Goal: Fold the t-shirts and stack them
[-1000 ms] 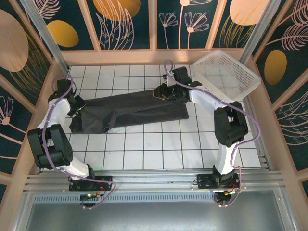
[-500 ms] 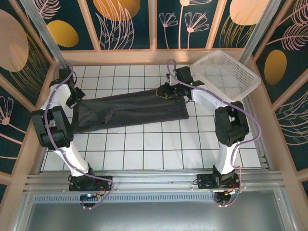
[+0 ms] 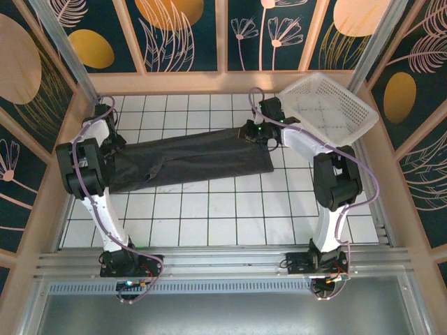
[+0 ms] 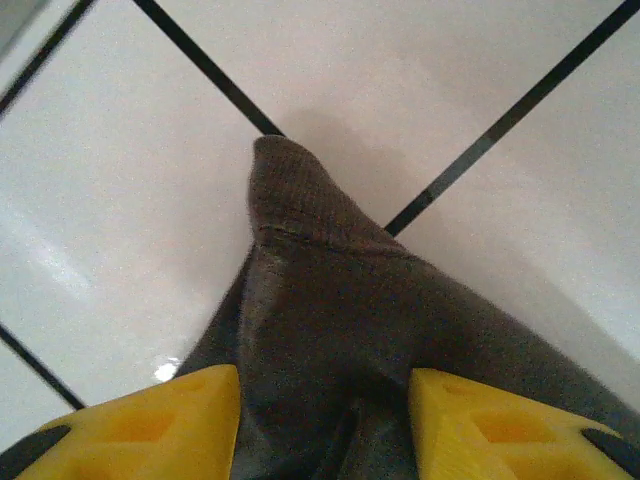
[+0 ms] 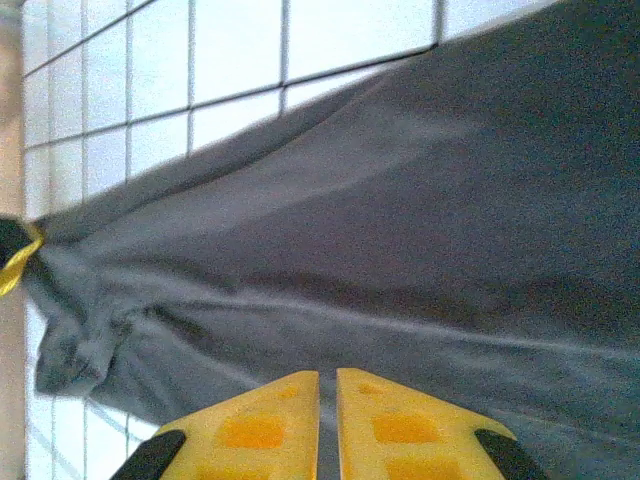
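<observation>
One dark charcoal t-shirt (image 3: 195, 157) lies stretched in a long band across the white tiled floor, from left to right. My left gripper (image 3: 116, 148) is at its left end. In the left wrist view it (image 4: 325, 385) is open, its yellow fingers (image 4: 180, 410) apart on either side of a bunched corner of the t-shirt (image 4: 320, 300) that rests on the tiles. My right gripper (image 3: 255, 132) is at the shirt's far right corner. The right wrist view shows it (image 5: 328, 378) slightly open above the t-shirt (image 5: 400, 220), with no cloth held between its fingers.
A white mesh basket (image 3: 349, 122) sits tilted at the back right corner, just right of my right arm. Patterned walls close in the tiled floor (image 3: 230, 209) on three sides. A metal rail (image 3: 223, 262) runs along the near edge.
My left gripper came down at the shirt's left end, then its jaws began to open, with the cloth still between them. My right gripper shifted slightly right and closed tighter.
</observation>
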Tool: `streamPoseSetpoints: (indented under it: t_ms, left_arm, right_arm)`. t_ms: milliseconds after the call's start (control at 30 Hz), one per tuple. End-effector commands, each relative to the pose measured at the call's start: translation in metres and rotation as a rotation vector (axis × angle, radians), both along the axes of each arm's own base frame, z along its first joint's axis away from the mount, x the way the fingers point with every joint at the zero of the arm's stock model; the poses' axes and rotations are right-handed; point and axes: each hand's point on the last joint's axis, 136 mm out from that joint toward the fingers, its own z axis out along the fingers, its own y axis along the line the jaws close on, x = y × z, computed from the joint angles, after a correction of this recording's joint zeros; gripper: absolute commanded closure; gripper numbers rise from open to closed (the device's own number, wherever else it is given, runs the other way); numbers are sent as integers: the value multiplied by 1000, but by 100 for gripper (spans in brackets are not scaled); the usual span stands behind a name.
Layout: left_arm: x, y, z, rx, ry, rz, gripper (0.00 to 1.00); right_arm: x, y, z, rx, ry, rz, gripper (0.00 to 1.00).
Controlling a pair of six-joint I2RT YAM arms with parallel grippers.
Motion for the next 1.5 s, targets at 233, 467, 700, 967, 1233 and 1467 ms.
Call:
streamPoseSetpoints:
  t_ms: [233, 467, 700, 967, 1233, 1467]
  left_arm:
    - [-77, -91, 42, -227, -236, 192, 53]
    - [-89, -120, 5, -372, -209, 257, 55]
    - [-52, -102, -30, -278, -110, 242, 57]
    - [46, -125, -36, -401, -204, 91, 58]
    - [174, -269, -27, -680, -364, -149, 59]
    - [217, -373, -34, -878, -468, -210, 60]
  right_arm:
    - [66, -40, -71, -282, 77, -167, 92]
    - [69, -62, -105, -399, 141, -205, 91]
    - [36, -111, -134, -518, 296, -292, 92]
    - [-51, -165, -140, -596, 439, -378, 95]
    - [-199, -140, -144, -551, 563, -202, 94]
    - [-281, -70, -135, -421, 614, 72, 91]
